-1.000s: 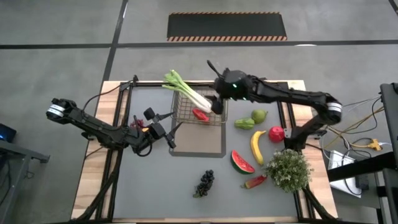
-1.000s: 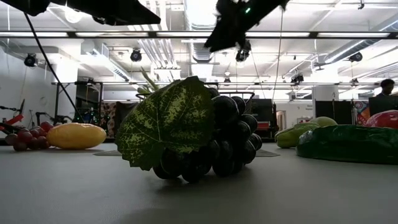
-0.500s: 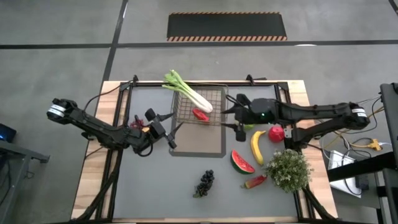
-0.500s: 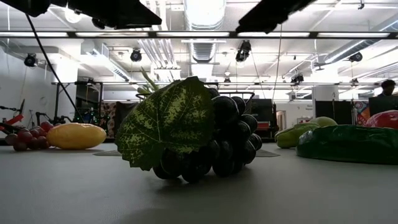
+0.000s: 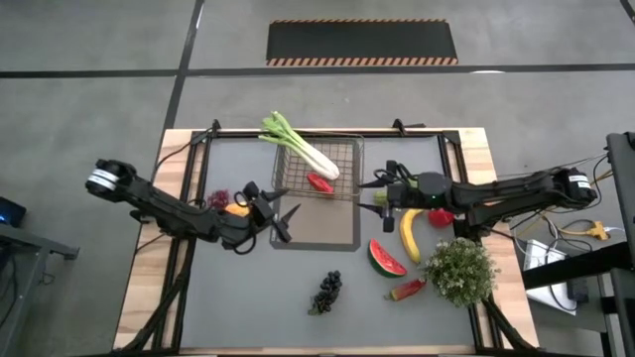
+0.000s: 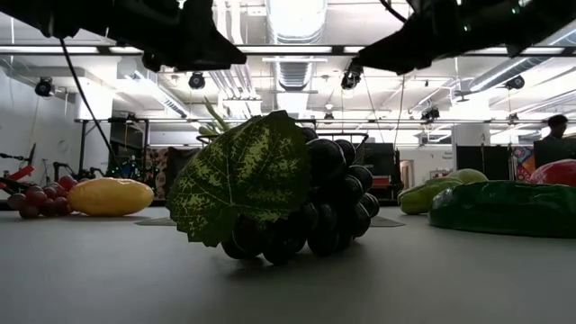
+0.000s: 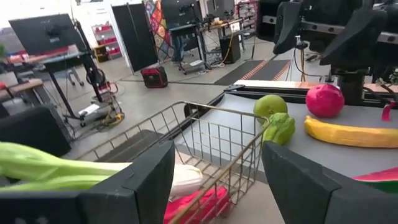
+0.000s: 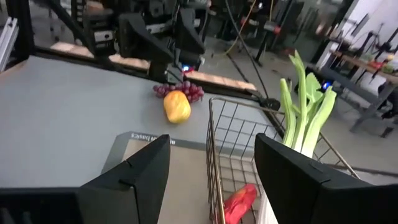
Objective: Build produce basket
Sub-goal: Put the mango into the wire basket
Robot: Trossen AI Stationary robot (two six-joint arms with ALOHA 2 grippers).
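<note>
Two items — leek (image 5: 301,149) and red pepper (image 5: 319,182) — are lodged in the wire basket (image 5: 342,159), so the empty, spread right gripper (image 5: 378,195) is best lowered squarely over the banana (image 5: 410,234) — left gripper (image 5: 283,207) likewise spread beside the basket

A bushy leafy plant (image 5: 460,270) stands near a dark mat (image 5: 327,227)

No text, label, brand or number can be read on anything here except the mat by the basket.
</note>
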